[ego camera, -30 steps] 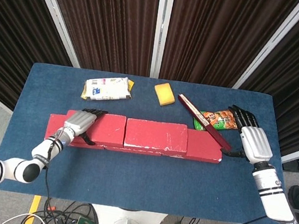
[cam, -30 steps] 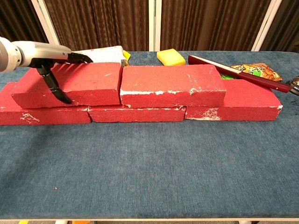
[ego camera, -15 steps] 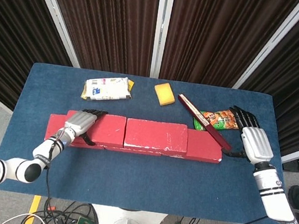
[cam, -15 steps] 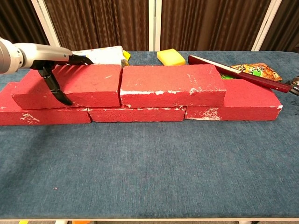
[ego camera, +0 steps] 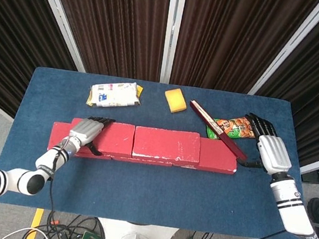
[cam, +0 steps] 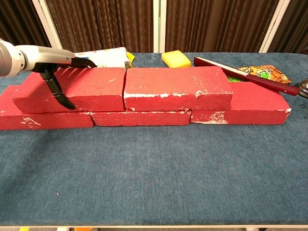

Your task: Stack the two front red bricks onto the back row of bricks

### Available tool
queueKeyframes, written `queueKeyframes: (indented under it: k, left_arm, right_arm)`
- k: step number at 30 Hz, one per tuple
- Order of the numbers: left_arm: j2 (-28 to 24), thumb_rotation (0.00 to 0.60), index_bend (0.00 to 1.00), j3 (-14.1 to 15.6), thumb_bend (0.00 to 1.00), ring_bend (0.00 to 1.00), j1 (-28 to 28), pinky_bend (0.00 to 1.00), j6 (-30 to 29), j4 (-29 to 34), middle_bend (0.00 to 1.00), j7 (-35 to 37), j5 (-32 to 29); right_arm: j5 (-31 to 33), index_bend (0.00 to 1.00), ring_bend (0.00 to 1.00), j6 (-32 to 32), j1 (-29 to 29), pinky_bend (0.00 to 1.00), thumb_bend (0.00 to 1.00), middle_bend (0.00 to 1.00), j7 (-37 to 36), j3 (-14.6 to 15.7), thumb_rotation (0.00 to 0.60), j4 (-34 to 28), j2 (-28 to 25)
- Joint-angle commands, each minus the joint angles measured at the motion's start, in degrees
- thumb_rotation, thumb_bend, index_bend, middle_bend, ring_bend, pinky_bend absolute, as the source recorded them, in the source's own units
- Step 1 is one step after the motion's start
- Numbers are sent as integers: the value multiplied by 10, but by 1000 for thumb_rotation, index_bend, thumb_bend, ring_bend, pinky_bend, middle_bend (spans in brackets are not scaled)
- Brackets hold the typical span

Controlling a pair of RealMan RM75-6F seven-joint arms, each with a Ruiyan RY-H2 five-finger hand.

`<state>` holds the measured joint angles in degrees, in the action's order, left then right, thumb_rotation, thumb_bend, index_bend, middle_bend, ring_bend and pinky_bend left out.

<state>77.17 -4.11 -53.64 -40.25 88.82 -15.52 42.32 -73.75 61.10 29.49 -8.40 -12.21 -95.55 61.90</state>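
Two red bricks lie side by side on top of the lower brick row. They are the left upper brick and the right upper brick. My left hand grips the left upper brick at its left end, with the fingers laid across the top and the thumb on the front face. My right hand is open past the right end of the row, apart from the bricks. Only a sliver of that hand shows at the right edge of the chest view.
A long dark-red stick leans over the row's right end. Behind it lies an orange-green snack bag. A yellow sponge and a white packet sit at the back of the blue table.
My left hand's fingertips have stayed where they were on the top of the brick. The bricks and my right hand have stayed put.
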Motion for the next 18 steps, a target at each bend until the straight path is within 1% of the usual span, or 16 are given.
queueKeyframes:
  k: [1, 18]
  left_arm:
    - [1, 600, 0, 1, 125, 86, -1, 193, 0, 0, 125, 0, -1]
    - [5, 600, 0, 3, 125, 79, -4, 190, -4, -2, 125, 3, -5]
  right_arm:
    - [-1, 0, 0, 0, 0, 0, 0, 0, 0, 0, 600, 0, 1]
    - [-1, 0, 0, 1, -1, 0, 0, 0, 0, 1, 600, 2, 2]
